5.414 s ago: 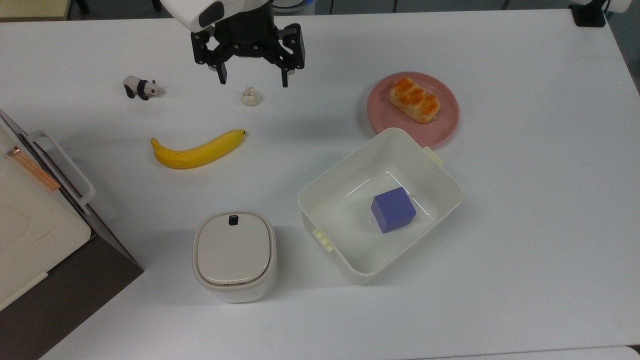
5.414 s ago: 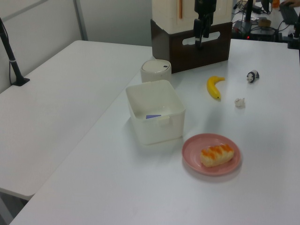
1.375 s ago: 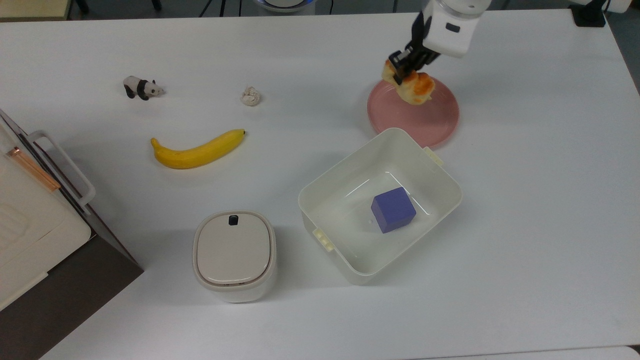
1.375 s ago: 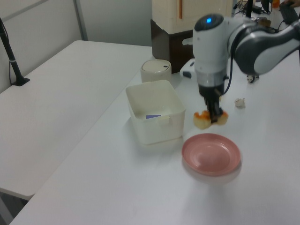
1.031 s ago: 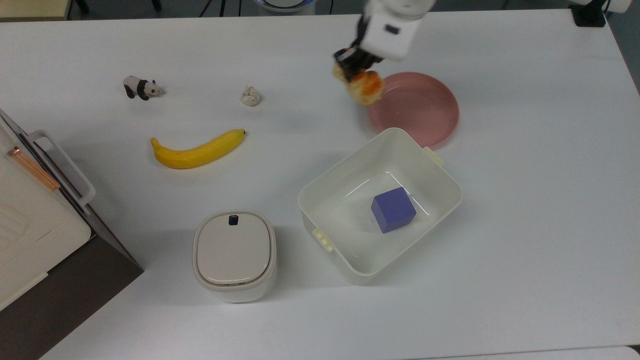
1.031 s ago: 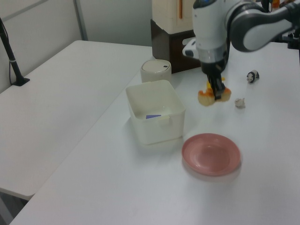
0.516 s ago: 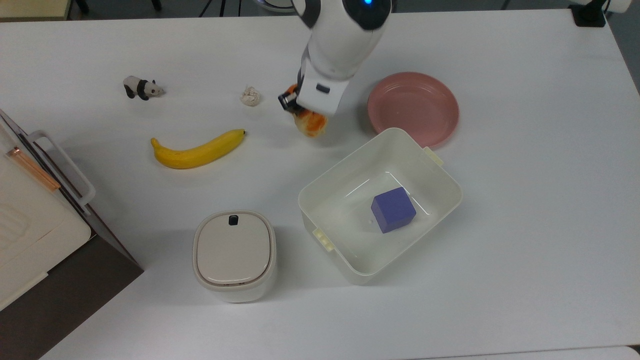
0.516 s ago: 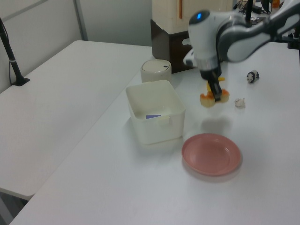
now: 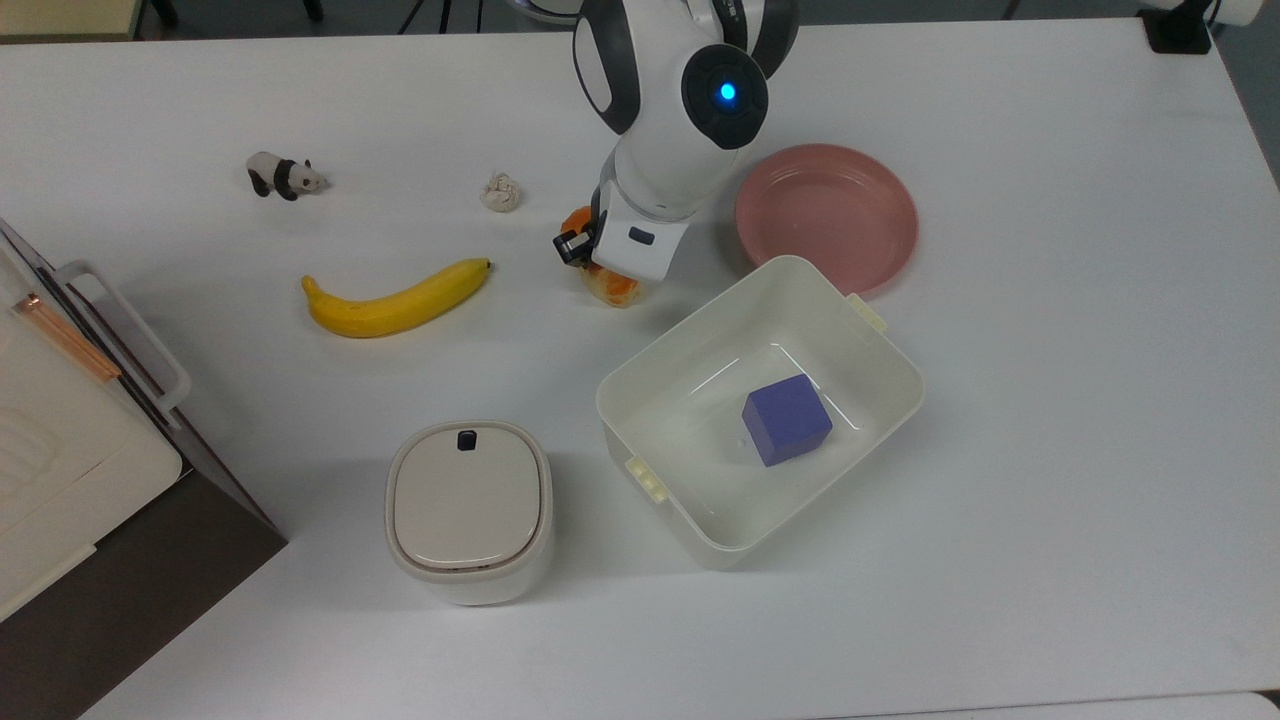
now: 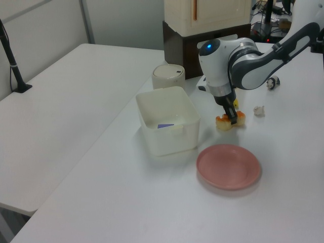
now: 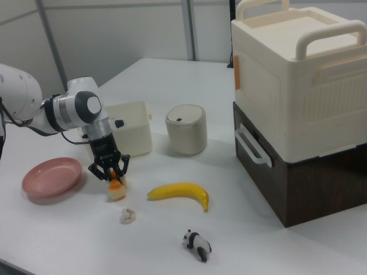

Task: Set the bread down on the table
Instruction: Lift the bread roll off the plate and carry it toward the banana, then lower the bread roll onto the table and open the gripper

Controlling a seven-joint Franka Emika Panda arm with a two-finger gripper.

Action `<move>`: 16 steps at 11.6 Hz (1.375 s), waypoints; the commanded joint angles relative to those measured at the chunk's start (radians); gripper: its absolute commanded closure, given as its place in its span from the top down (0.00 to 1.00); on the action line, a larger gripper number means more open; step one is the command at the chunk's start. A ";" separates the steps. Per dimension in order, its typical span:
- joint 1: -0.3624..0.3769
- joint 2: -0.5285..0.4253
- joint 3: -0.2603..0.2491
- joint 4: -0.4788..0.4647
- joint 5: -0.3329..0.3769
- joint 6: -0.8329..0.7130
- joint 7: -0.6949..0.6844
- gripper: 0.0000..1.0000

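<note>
From my station I saw the gripper (image 11: pixel 112 175) pointing down with its two fingers pinched on the bread (image 11: pixel 116 189). In the right view the bun sat directly under the fingertips, its orange top between them and its pale underside down at the table (image 11: pixel 241 229); whether it rested fully on the surface I could not tell. In the left view the bread (image 10: pixel 230 121) showed on either side of the dark finger (image 10: pixel 233 115), again low against the tabletop. In the top view the arm's wrist covered most of the bun, and I could make out only its two orange ends (image 9: pixel 612 288) peeking out, one above and one below the gripper's fingers.

The bread lay between the banana (image 9: pixel 396 300) and the pink plate (image 9: pixel 826 215), well off the plate and near the corner of the white bin (image 9: pixel 760 405). The bin held a blue block (image 9: pixel 786 419). The small wrinkly ball (image 9: pixel 501 191) sat near the gripper on the top view's left, with the panda figure (image 9: pixel 283 176) farther out that way. The lidded container (image 9: pixel 468 510) stood beside the bin.
</note>
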 commanded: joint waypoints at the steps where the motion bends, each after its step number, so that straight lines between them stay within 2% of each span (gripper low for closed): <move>1: -0.005 -0.008 -0.002 0.012 -0.014 0.025 0.028 0.88; 2: -0.005 -0.016 -0.002 0.014 -0.014 0.020 0.026 1.00; 6: -0.007 -0.052 0.000 0.022 -0.013 0.011 -0.012 1.00; 7: -0.008 -0.056 0.001 0.066 -0.004 -0.027 -0.010 1.00; 8: -0.028 -0.066 0.003 0.128 0.024 -0.100 -0.010 1.00; 10: -0.077 -0.077 -0.002 0.297 0.192 -0.243 -0.012 1.00; 14: -0.134 -0.106 -0.008 0.411 0.256 -0.276 0.029 1.00; 15: -0.140 -0.105 -0.022 0.446 0.282 -0.276 0.040 1.00; 16: -0.140 -0.105 -0.051 0.478 0.344 -0.277 0.067 1.00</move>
